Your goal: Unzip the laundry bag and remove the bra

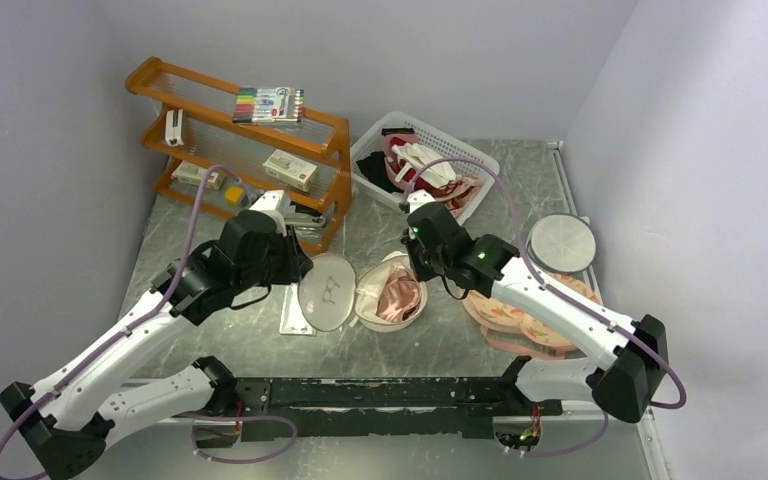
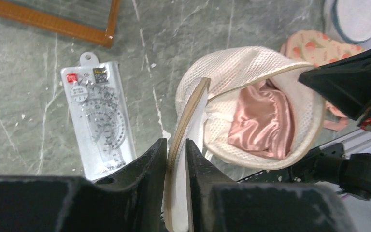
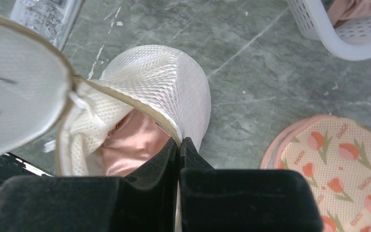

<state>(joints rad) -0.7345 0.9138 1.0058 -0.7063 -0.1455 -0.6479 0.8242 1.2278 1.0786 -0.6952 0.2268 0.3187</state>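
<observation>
– Cream-white mesh laundry bag (image 1: pixel 328 292): where is it?
– On the table (image 2: pixel 24 96), just in front of the orange rack (image 1: pixel 250 140) and a little to its right. It is unzipped and spread in two halves. A pink satin bra (image 2: pixel 258 121) lies in the cupped half.
– And the grippers?
– The left gripper (image 2: pixel 176 145) is pinched narrowly on the flat half's beige rim. The right gripper (image 3: pixel 179 142) is clamped on the cupped half's rim, farther from the rack.

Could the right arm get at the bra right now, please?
Probably not yet: the right gripper is shut on the rim of the laundry bag. The bra itself lies uncovered just beside it.
</observation>
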